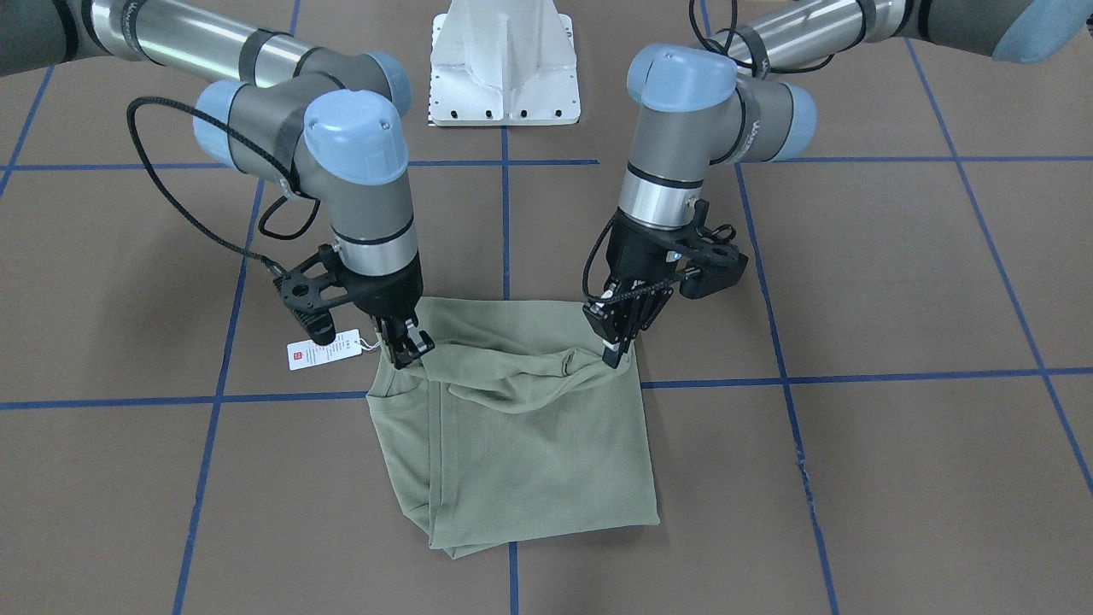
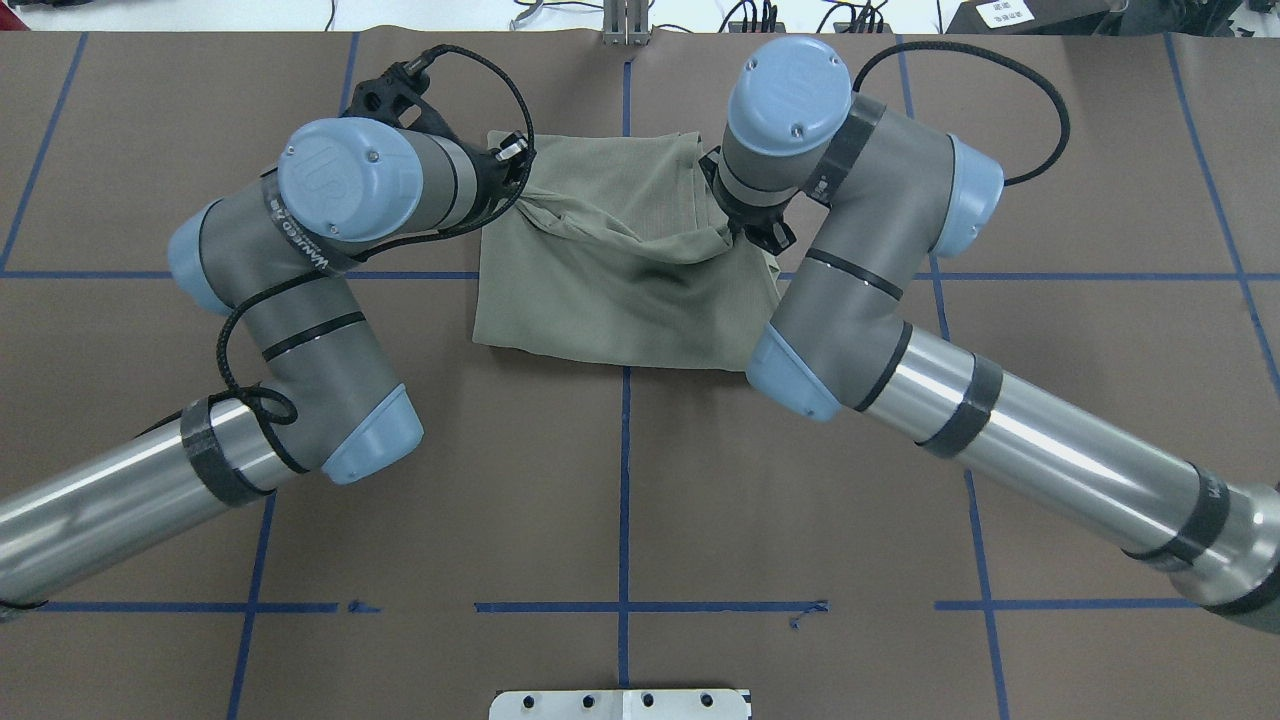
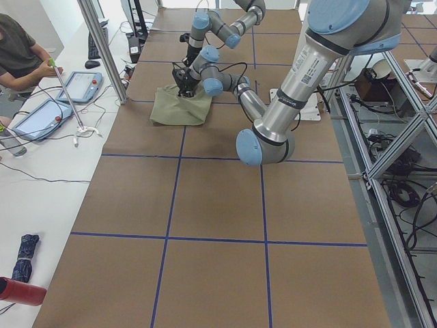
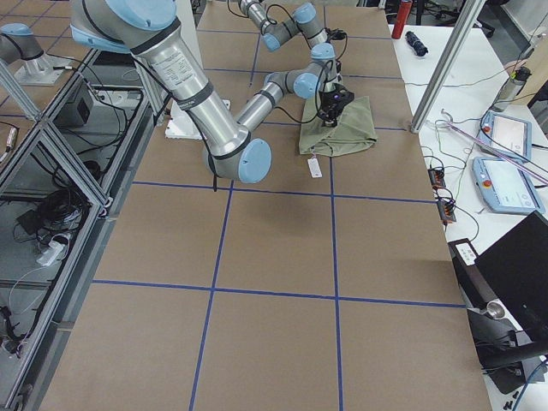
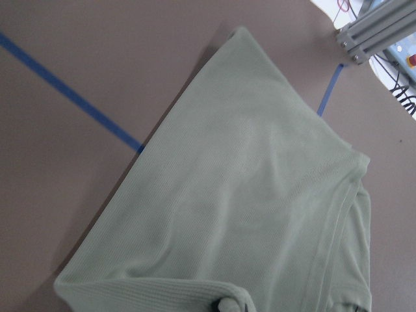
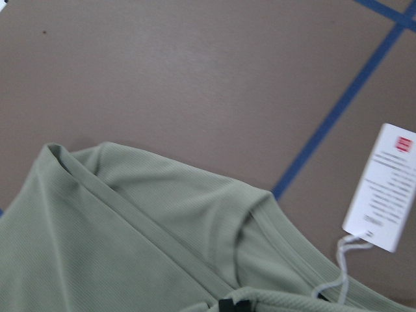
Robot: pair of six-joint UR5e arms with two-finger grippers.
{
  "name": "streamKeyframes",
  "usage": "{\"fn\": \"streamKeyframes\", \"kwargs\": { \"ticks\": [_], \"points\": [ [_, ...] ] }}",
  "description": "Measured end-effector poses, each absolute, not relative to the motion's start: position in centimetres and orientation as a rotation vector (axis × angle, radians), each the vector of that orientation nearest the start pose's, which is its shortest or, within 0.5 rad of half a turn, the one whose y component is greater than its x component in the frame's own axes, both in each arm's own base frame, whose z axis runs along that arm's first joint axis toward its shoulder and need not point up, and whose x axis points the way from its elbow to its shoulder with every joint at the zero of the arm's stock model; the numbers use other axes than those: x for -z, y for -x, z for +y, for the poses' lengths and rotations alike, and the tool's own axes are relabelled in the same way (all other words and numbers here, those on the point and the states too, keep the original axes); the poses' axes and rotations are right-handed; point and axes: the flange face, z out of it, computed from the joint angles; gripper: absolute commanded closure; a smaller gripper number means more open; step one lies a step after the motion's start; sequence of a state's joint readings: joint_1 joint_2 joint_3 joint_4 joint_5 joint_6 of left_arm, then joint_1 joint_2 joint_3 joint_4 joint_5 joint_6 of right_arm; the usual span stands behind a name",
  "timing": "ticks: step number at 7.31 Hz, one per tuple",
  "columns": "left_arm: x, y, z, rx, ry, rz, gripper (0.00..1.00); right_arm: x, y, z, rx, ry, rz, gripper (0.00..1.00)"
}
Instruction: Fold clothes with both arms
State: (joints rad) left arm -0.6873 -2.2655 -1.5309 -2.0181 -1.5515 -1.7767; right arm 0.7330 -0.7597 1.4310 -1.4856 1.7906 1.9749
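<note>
Currently shirt [image 1: 546,444] edge in L tool [image 1: 616,350] + R tool [image 1: 410,350]

My left pincer [image 1: 616,348] and right pincer [image 1: 410,350] each pinch a raised corner of the shirt [image 1: 529,453]. Its lifted edge sags between them, so that gap is blocked. The paper tag [image 1: 322,350] lies on the desk [image 1: 897,282] just beside my right pincer, on its outer side. My right arm [image 2: 860,300] crosses above the shirt's edge on that side. Outward of both pincers, open desk gives room. The white base [image 1: 505,64] stands between my arms, well apart from the shirt.
</note>
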Motion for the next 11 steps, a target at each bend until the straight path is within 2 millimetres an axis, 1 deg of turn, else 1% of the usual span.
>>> {"fn": "streamKeyframes", "kwargs": {
  "ticks": [1, 2, 3, 4, 5, 6, 7, 8, 9, 10, 11],
  "points": [
    [-21.2, -46.9, -59.1, 0.816, -0.319, 1.088, 1.0, -21.2, 48.1, -62.4, -0.989, 0.083, -0.822, 1.0],
    [-22.1, -47.0, -61.2, 0.815, -0.34, 1.069, 1.0, -21.1, 47.9, -65.0, -0.973, 0.073, -0.825, 1.0],
    [-23.5, -47.5, -62.5, 0.809, -0.355, 1.059, 1.0, -21.6, 48.3, -66.8, -0.962, 0.064, -0.834, 1.0],
    [-25.2, -48.0, -63.4, 0.798, -0.368, 1.052, 1.0, -22.5, 48.9, -68.0, -0.953, 0.056, -0.842, 1.0],
    [-27.0, -48.6, -64.1, 0.779, -0.392, 1.036, 0.91, -23.3, 49.3, -68.8, -0.939, 0.047, -0.847, 1.0],
    [-28.7, -49.0, -64.9, 0.755, -0.431, 1.017, 0.52, -24.1, 49.8, -69.4, -0.917, 0.035, -0.848, 0.64],
    [-29.6, -49.3, -65.3, 0.724, -0.468, 1.006, 0.47, -24.9, 50.1, -69.8, -0.89, 0.023, -0.843, 0.2],
    [-29.7, -49.0, -65.8, 0.698, -0.494, 0.998, 0.46, -25.6, 50.5, -70.2, -0.854, 0.01, -0.834, 0.0],
    [-29.7, -48.3, -66.4, 0.689, -0.512, 0.993, 0.42, -26.2, 50.7, -70.7, -0.806, -0.012, -0.821, 0.0],
    [-29.6, -47.3, -67.3, 0.694, -0.522, 0.99, 0.42, -26.6, 50.3, -71.3, -0.757, -0.037, -0.811, 0.0],
    [-29.4, -46.1, -68.1, 0.694, -0.52, 0.994, 0.43, -26.9, 49.4, -72.1, -0.721, -0.055, -0.805, 0.0]
  ]
}}
